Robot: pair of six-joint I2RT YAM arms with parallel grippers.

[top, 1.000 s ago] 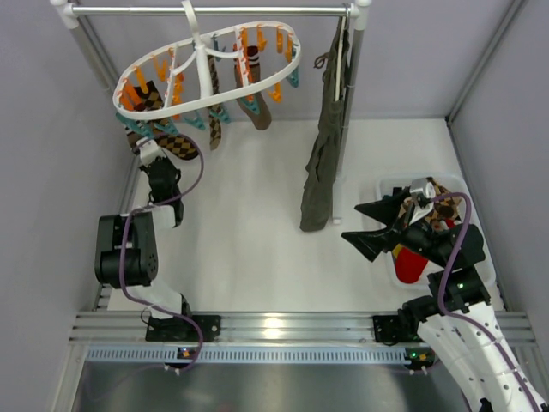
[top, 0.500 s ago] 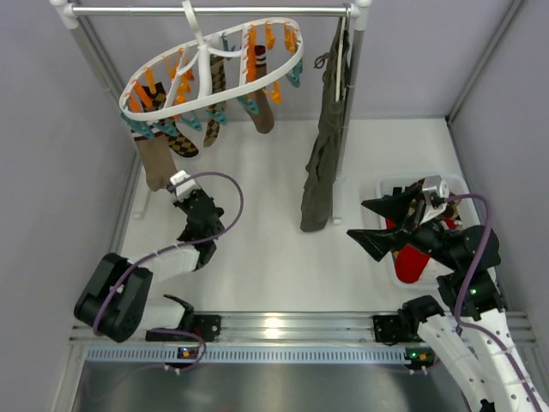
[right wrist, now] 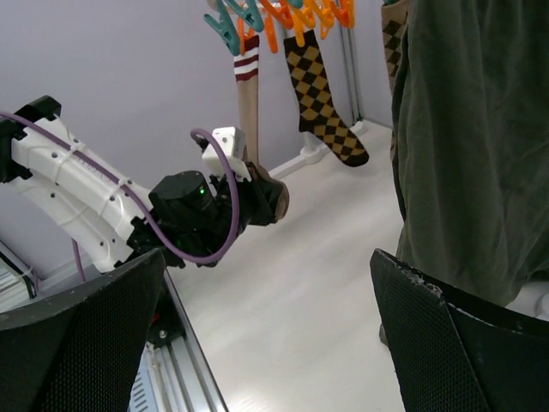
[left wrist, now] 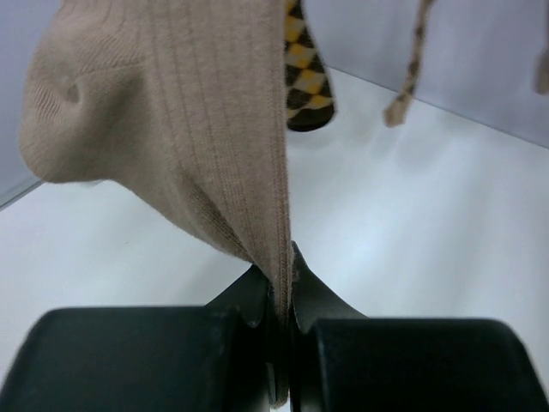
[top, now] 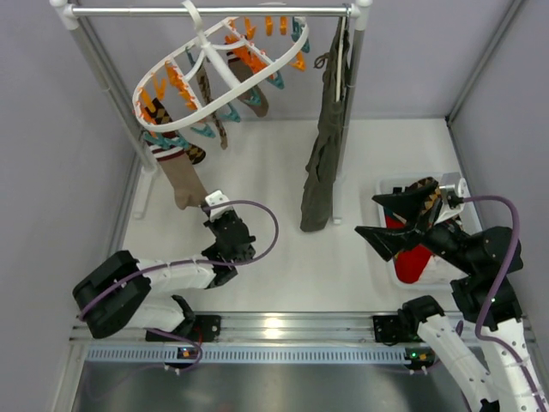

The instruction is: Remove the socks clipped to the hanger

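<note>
- The left gripper [left wrist: 276, 287] is clamped tight on the foot end of the tan sock [left wrist: 171, 129], with a fold of the knit pinched between the jaws. Gripping low gives the arm the sock's whole length to pull against.
- The tan sock hangs at the left end of the hanger [top: 204, 47], its striped cuff up at the clips [right wrist: 287, 17]. It runs straight and taut down to the gripper, so the pull seems to reach the clip rather than being lost as slack.
- The hanger hangs by its hook from the rail [top: 257, 11] and tips low on the left, the side where the sock is held. I judge that the pull drags the frame down, so part of it goes into swinging the frame rather than freeing the cuff.
- The left arm lies low and stretched over the table [top: 257, 215], which fits a pull downward and toward the near edge.
- An argyle sock [right wrist: 324, 112] hangs just beside the tan one and more socks are clipped further along, so most of the task looks undone.
- The right gripper [top: 367, 215] hovers with its fingers wide apart and nothing between them. It is above the bin [top: 383, 184] on the right, well apart from the hanger, and probably waits there to stay clear of the garment [top: 322, 172].
</note>
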